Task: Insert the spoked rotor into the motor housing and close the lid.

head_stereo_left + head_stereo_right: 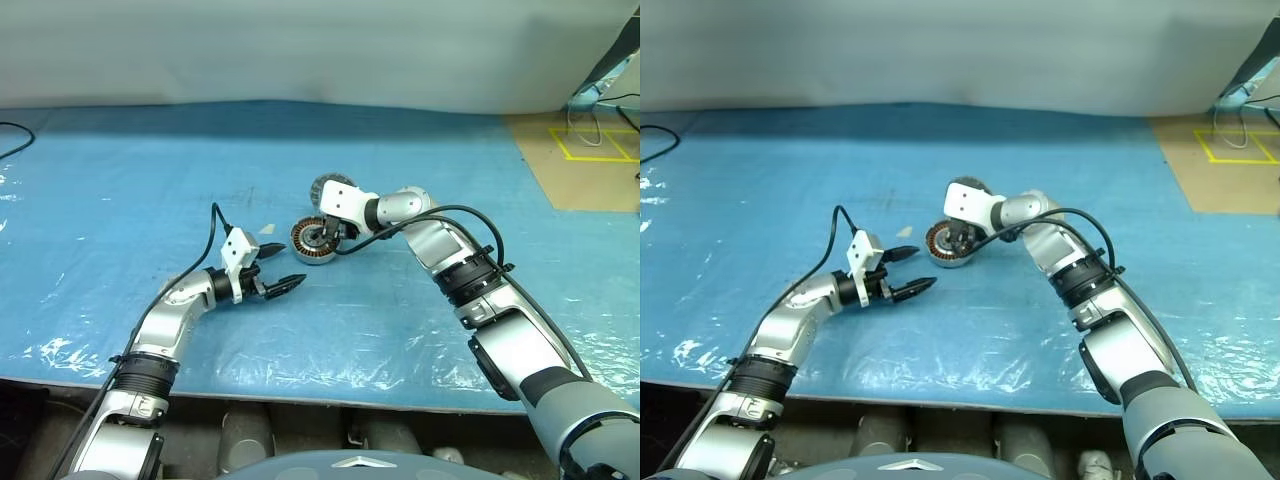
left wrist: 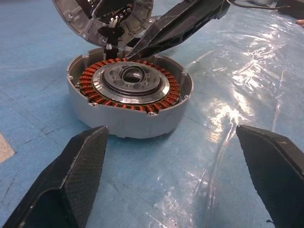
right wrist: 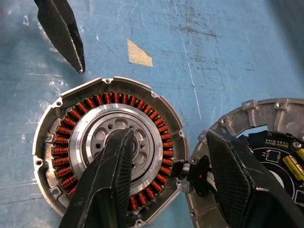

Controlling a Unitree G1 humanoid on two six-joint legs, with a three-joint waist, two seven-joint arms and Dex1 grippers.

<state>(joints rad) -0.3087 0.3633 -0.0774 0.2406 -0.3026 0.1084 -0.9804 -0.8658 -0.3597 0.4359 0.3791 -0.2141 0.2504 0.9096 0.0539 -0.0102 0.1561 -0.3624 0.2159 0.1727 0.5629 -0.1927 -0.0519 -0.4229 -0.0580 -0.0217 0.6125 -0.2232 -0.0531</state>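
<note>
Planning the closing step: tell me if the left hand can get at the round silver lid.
Probably not directly: the round silver lid stands tilted behind the copper-wound silver motor housing, with the right hand over both. The open left hand faces the housing first.

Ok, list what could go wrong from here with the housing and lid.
1. A right finger sits over the housing, close to its copper windings; a slip could scrape them.
2. The short black link joining housing and lid may get pinched as the lid closes.

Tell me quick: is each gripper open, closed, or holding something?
Left gripper: open, empty.
Right gripper: part open, empty.
</note>
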